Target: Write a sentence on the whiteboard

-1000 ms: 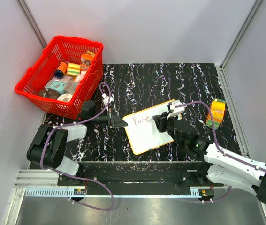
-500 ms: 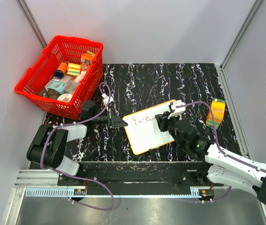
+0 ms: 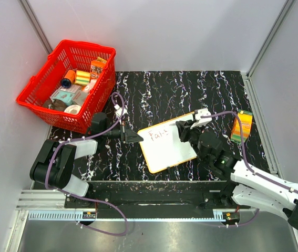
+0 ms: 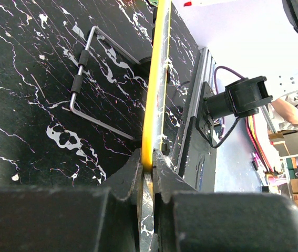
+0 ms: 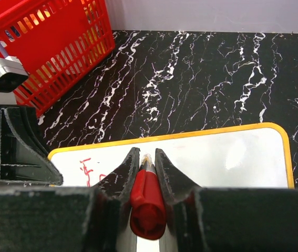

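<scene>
Writing step: judged under way. The sentence (image 3: 158, 135) is so far only a short run of red letters, and most of the board is blank.
Table (image 3: 191, 89): black marbled surface that carries every item.
Red basket (image 3: 88, 45): at the table's 10 o'clock corner, well apart from the work. No action is required.
Whiteboard (image 3: 164, 155): stands propped at a tilt near the table's 6 o'clock edge, between the two arms and turned slightly. The lettering sits toward its 11 o'clock area.
Left gripper (image 4: 147, 160): fingers are closed on the board's yellow rim at its 9 o'clock side. Hold this clamp firm so the board cannot slide under pen pressure.
Right gripper (image 5: 147, 157): fingers are clamped on the red marker (image 5: 147, 202). The tip points at the board, at 3 o'clock of the last letter.
Contact: the pictures do not show whether the tip touches the surface.
Procedure: apply light, even pressure. Advance toward 3 o'clock along the existing line and keep the letter height matched to what is written.
Line space: about half the board's width remains toward 3 o'clock, so plan a second line below, toward 6 o'clock, only if this one fills up.
Risk: excess force may skew the board in the clamp or smear fresh ink.
</scene>
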